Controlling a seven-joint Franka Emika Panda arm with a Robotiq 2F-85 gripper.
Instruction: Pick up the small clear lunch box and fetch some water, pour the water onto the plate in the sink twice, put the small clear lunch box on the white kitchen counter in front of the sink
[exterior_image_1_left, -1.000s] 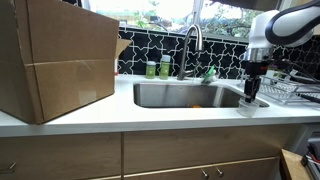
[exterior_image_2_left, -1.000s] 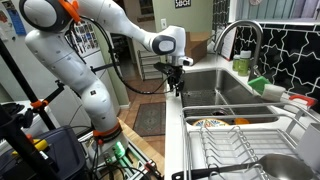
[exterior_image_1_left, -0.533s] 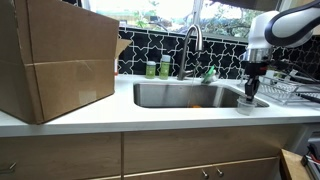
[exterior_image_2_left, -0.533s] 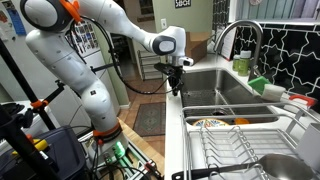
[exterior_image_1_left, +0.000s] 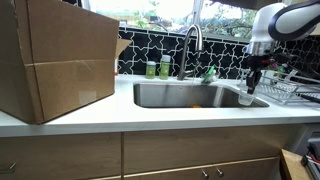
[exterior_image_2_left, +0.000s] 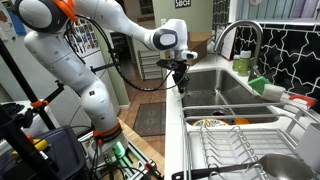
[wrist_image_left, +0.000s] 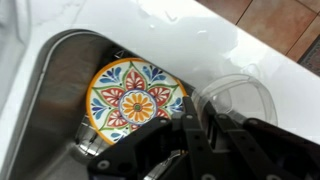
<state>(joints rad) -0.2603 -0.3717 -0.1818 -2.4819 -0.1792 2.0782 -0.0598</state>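
The small clear lunch box (wrist_image_left: 243, 98) hangs by its wall from my gripper (wrist_image_left: 195, 108), whose jaws are shut on that wall. In an exterior view the gripper (exterior_image_1_left: 252, 84) holds the lunch box (exterior_image_1_left: 246, 98) just above the white kitchen counter (exterior_image_1_left: 150, 117) at the sink's (exterior_image_1_left: 170, 95) end. In an exterior view the gripper (exterior_image_2_left: 181, 78) is at the counter's edge beside the sink (exterior_image_2_left: 215, 80); the tub is hard to make out there. A colourful patterned plate (wrist_image_left: 135, 100) lies on the sink floor (wrist_image_left: 60, 100), beside the lunch box.
A large cardboard box (exterior_image_1_left: 55, 60) fills one end of the counter. Green bottles (exterior_image_1_left: 158, 68) and the tall curved tap (exterior_image_1_left: 192, 45) stand behind the sink. A wire dish rack (exterior_image_1_left: 285, 92) with dishes (exterior_image_2_left: 240, 140) sits right next to the gripper.
The jaws have shut on the lunch box's wall. The gripper has risen a little with it, lifting it off the counter.
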